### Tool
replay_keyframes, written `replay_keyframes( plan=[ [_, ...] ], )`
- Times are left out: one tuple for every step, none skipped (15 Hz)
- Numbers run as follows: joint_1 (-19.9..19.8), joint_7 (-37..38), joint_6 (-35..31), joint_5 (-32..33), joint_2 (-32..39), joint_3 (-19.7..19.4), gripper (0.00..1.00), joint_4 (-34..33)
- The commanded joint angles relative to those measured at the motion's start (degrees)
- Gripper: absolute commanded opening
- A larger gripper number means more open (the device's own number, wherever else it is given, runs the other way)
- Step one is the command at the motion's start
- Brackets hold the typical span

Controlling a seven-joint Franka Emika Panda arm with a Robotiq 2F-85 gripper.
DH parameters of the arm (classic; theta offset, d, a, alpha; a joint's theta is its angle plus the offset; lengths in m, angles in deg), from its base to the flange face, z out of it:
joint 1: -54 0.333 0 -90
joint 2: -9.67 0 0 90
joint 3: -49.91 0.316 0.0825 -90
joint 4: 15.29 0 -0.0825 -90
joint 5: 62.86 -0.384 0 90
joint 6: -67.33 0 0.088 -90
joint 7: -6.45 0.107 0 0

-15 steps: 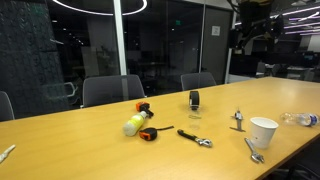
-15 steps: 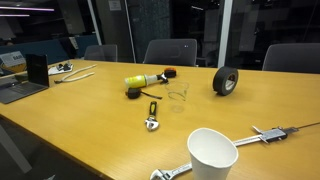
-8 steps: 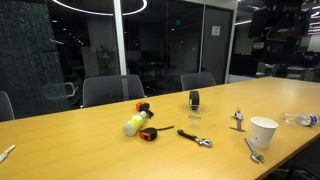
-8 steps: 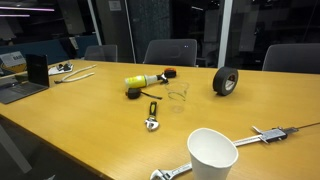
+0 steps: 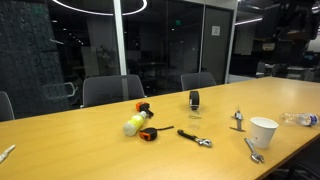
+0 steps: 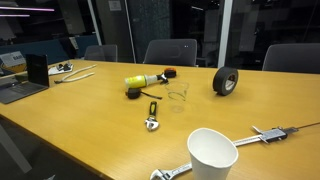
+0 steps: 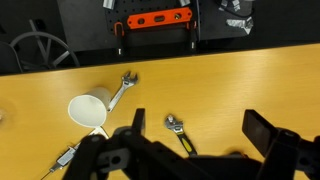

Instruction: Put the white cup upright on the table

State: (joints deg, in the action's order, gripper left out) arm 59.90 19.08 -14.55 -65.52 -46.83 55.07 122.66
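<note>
White cup (image 5: 263,131) upright on desk (image 5: 90,140), lower right of frame, rim up; silver wrench (image 5: 253,150) just beside it. Wrist view: claw (image 7: 197,130) spread, empty, along bottom edge; cup left of centre.

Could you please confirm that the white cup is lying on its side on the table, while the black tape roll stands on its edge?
Not quite. The white cup is not lying on its side: it stands upright on the table with its open rim facing up, as the exterior view shows. The black tape roll does stand on its edge.
</note>
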Motion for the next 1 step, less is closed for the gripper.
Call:
replay_keyframes(
  plan=[
    [-1.9, -1.2, 0.2, -0.8, 0.0, 0.9, 1.00, -0.2]
  ],
)
